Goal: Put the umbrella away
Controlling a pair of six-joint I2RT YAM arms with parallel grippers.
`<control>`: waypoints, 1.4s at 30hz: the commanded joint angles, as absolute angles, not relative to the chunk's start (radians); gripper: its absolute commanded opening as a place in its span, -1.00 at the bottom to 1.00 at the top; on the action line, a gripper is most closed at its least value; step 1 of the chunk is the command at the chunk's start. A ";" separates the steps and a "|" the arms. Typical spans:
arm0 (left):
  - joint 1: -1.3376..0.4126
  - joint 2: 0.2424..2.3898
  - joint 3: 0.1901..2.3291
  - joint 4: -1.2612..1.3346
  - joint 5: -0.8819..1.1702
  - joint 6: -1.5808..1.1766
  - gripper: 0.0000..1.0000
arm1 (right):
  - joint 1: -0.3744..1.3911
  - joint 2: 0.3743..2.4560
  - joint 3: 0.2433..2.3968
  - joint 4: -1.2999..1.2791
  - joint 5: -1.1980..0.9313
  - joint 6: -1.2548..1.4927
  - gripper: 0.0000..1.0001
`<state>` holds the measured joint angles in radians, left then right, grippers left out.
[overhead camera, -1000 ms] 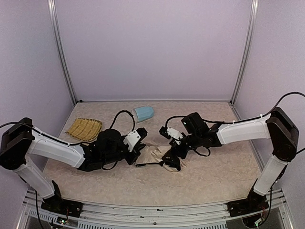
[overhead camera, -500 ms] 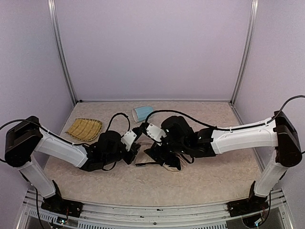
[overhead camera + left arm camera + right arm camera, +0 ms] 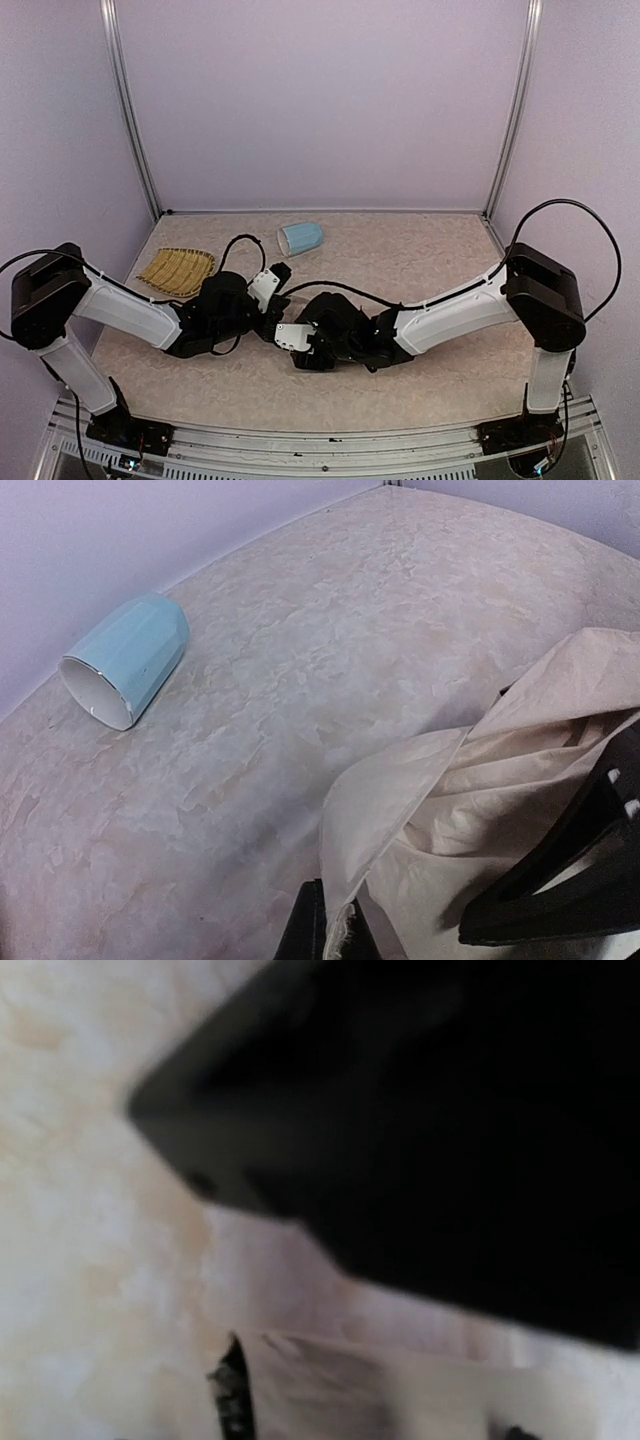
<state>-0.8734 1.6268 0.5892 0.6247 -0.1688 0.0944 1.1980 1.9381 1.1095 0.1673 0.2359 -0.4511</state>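
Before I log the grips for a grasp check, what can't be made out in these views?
- Umbrella: top view, almost wholly covered by the right arm; left wrist view, cut off by the bottom and right edges; shaft and handle unseen.
- Right tool: right wrist view blurred, filled by a dark shape; top view, jaws under its own wrist; open or shut unclear.

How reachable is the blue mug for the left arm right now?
Probably not yet: the table up to the mug is bare, but the left gripper is shut on the umbrella and must let go first.
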 commanded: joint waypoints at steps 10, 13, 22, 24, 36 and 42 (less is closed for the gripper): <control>-0.894 1.626 0.614 0.611 -0.155 0.160 -1.00 | 1.172 1.811 1.006 0.180 0.302 -0.400 -1.00; -0.900 1.626 0.617 0.611 -0.150 0.166 -1.00 | 1.157 1.759 0.968 0.162 0.263 -0.364 -1.00; -0.909 1.631 0.629 0.600 -0.156 0.163 -1.00 | 1.042 1.576 0.818 0.136 0.157 -0.188 -1.00; -0.911 1.636 0.630 0.596 -0.157 0.160 -1.00 | 1.027 1.555 0.815 0.118 0.144 -0.147 -0.98; -0.890 1.659 0.632 0.577 -0.171 0.123 -1.00 | 1.162 1.697 0.941 0.191 0.206 -0.488 0.42; -0.871 1.650 0.629 0.589 -0.157 0.132 -1.00 | 1.181 1.867 1.029 0.230 0.306 -0.694 0.59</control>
<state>-0.8871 1.6524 0.6239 0.5751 -0.1650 0.1349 1.1732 1.7832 0.9775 0.2073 0.2104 -0.5148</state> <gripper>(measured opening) 0.015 0.809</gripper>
